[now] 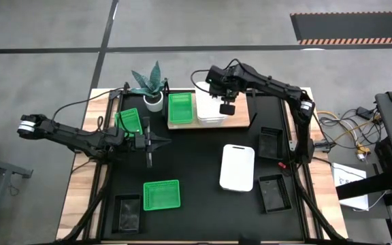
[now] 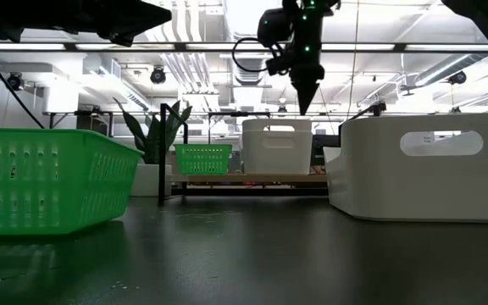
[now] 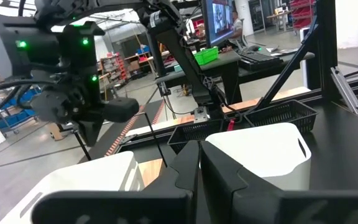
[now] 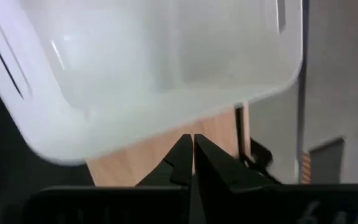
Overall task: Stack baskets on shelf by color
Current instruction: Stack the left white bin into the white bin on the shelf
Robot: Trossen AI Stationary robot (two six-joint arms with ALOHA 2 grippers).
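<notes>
In the high view the shelf (image 1: 240, 120) lies in the upper middle of the frame, carrying a green basket (image 1: 180, 109) on its left part and a white basket (image 1: 209, 109) just beside it to the right. The right gripper (image 1: 228, 107) hangs over the right edge of that white basket, its fingers pressed together on nothing; the right wrist view shows the two tips meeting above bare wood beside the basket's rim. A second white basket (image 1: 237, 167) sits on the black table (image 1: 196, 156) right of centre, and another green basket (image 1: 162, 194) lies at lower centre. A third green basket (image 1: 128, 121) rests at centre left, near the potted plant (image 1: 152, 85). The left gripper (image 1: 148, 141) hovers just right of that basket, fingers closed and empty. Black baskets (image 1: 271, 143) stand along the table's right side.
</notes>
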